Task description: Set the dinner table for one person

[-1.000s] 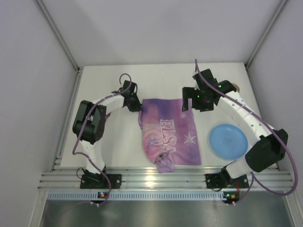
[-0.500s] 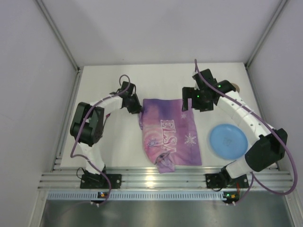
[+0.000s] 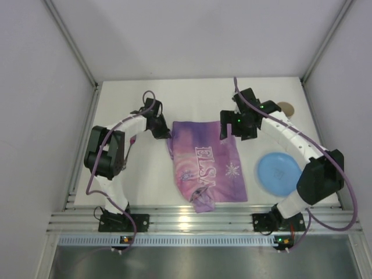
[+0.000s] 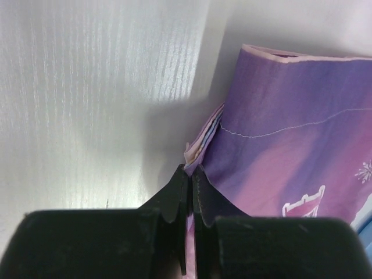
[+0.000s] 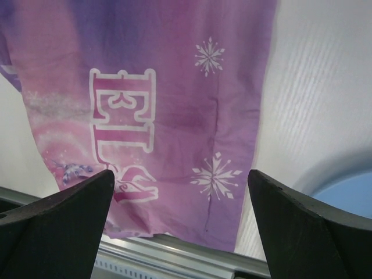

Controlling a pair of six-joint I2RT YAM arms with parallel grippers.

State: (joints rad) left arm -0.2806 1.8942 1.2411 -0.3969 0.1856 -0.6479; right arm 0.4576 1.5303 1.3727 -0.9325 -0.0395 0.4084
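Observation:
The purple "ELSA" placemat (image 3: 206,165) lies on the white dinner table (image 3: 139,174), its near edge crumpled. My left gripper (image 3: 165,131) is shut on the placemat's far left edge. In the left wrist view the shut gripper (image 4: 190,170) pinches the folded fabric edge of the placemat (image 4: 290,116). My right gripper (image 3: 228,129) is open above the placemat's far right corner. In the right wrist view the right gripper (image 5: 181,172) is spread wide, empty, with the placemat (image 5: 174,87) below. A blue plate (image 3: 280,173) lies right of the placemat.
A small brown round thing (image 3: 285,108) sits at the far right, partly behind the right arm. The plate's edge (image 5: 349,195) shows in the right wrist view. An aluminium rail (image 3: 203,221) runs along the near table edge. Grey walls enclose the table.
My left gripper has drawn a little left and farther away with the placemat's edge. My right gripper has shifted slightly left over the placemat's far right corner.

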